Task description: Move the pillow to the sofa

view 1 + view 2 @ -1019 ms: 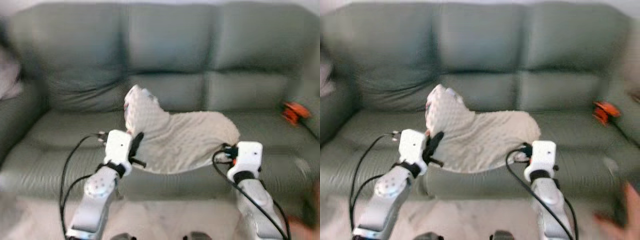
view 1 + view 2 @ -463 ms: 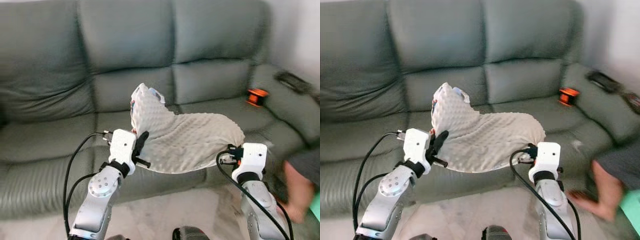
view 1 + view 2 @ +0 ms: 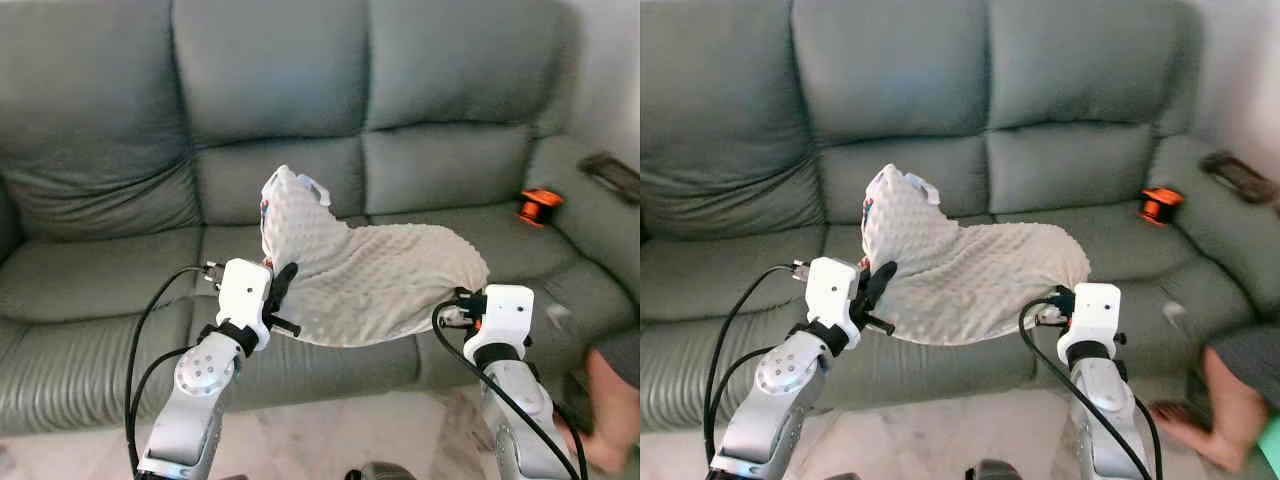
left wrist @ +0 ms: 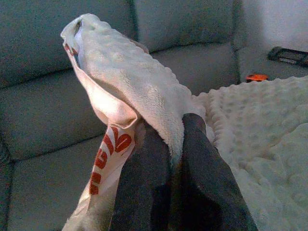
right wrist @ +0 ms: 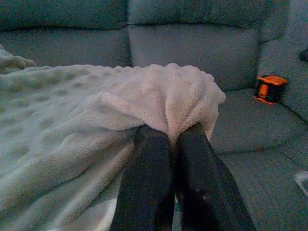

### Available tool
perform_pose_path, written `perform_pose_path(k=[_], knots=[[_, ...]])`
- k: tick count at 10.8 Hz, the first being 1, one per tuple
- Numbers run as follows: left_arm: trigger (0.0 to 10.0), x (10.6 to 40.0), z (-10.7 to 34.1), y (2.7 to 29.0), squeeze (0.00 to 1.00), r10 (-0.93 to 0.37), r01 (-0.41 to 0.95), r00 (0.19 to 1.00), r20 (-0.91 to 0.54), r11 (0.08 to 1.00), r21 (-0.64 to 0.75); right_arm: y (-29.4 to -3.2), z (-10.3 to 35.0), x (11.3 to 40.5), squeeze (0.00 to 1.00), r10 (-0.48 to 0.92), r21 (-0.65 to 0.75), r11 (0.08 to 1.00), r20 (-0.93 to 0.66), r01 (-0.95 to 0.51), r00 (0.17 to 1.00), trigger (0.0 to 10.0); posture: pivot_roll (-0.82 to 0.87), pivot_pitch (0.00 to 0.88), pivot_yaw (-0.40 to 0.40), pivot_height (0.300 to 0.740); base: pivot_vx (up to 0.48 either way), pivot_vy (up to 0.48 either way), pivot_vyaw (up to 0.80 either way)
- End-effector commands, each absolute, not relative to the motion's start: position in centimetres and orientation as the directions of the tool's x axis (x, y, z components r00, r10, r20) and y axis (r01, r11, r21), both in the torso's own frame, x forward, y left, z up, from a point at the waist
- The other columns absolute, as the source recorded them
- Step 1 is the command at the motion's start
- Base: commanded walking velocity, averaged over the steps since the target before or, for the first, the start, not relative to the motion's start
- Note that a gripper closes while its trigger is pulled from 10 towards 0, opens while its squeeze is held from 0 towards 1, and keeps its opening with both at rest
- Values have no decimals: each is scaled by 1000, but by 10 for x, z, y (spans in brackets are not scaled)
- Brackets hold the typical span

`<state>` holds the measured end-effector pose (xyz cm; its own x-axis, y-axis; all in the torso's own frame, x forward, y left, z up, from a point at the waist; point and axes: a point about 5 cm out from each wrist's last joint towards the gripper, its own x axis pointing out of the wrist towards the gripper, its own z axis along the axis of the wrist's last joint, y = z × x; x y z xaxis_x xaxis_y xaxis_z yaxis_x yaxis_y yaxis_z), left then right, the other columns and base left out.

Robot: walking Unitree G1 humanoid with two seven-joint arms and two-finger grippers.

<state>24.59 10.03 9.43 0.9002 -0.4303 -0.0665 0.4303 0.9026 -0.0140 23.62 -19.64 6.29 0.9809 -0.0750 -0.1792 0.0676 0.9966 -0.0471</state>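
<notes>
A cream, bumpy-textured pillow (image 3: 370, 280) hangs in the air between my two arms, in front of the grey-green sofa (image 3: 280, 90). My left gripper (image 3: 278, 285) is shut on the pillow's left edge, where one corner (image 4: 91, 33) sticks upward and a strip with red lettering (image 4: 108, 149) shows. My right gripper (image 3: 458, 305) is shut on the pillow's right edge (image 5: 178, 103). The pillow is level with the sofa's seat cushions (image 3: 110, 270) and sags slightly in the middle.
An orange and black object (image 3: 540, 205) lies on the sofa's right seat. A dark remote-like object (image 3: 612, 175) rests on the right armrest. A person's leg and foot (image 3: 1215, 420) are on the floor at the lower right. Pale tiled floor (image 3: 330, 440) lies below.
The camera has swung back to the left, so the sofa sits more centred. The person at the lower right has shifted. Both grippers still hold the pillow the same way.
</notes>
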Motion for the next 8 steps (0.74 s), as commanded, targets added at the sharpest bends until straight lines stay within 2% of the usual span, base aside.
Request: perform_pose_path(k=[1,6,8], knots=[[10000,248,104,99,0,-444,444,896,-19,896,-1,-192,72,241,0,-51,-53,998,-136,44,989,10000,-25,0,-7,740,337,0,0],[10000,247,103,99,0,-444,444,896,-25,896,0,-191,73,242,0,-46,-56,998,-134,39,990,10000,-24,0,-9,740,337,0,0],[10000,247,102,99,0,-440,440,898,-29,898,-4,-191,72,242,0,-47,-56,998,-135,39,990,10000,-24,0,-8,740,137,0,0]])
